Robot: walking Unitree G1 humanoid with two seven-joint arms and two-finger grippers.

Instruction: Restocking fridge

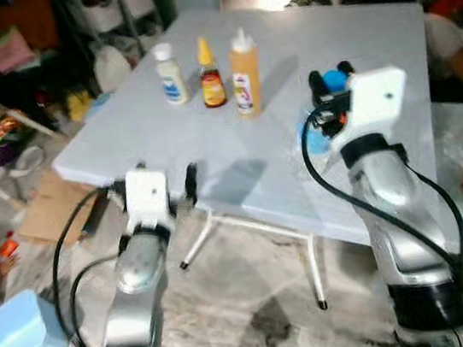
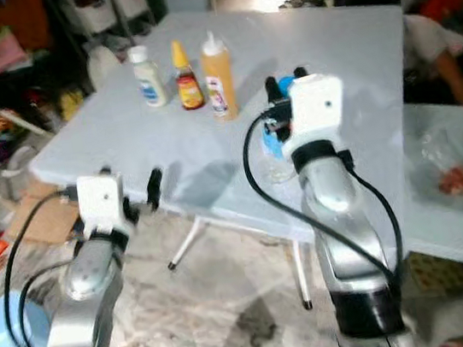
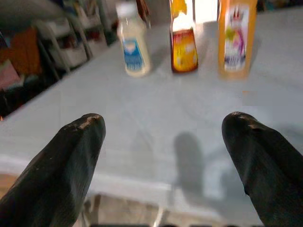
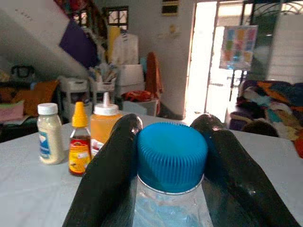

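The right gripper's (image 4: 170, 156) jaws pinch a clear bottle (image 4: 168, 208) just under its blue cap (image 4: 172, 156), held in the air above the pale table (image 1: 369, 50). The left gripper (image 3: 163, 156) hangs at the table's near edge, jaws spread wide around nothing. Farther back on the table stand three bottles in a row: a white jar (image 1: 169, 74), a small brown bottle (image 1: 210, 75) with a yellow tip, and a tall orange bottle (image 1: 244, 73). A blue tub (image 1: 14, 342) and cardboard (image 1: 47, 208) lie on the floor to the left. Beyond the table are cluttered shelves (image 4: 75, 94), hanging clothes and a bright doorway (image 4: 208, 61).
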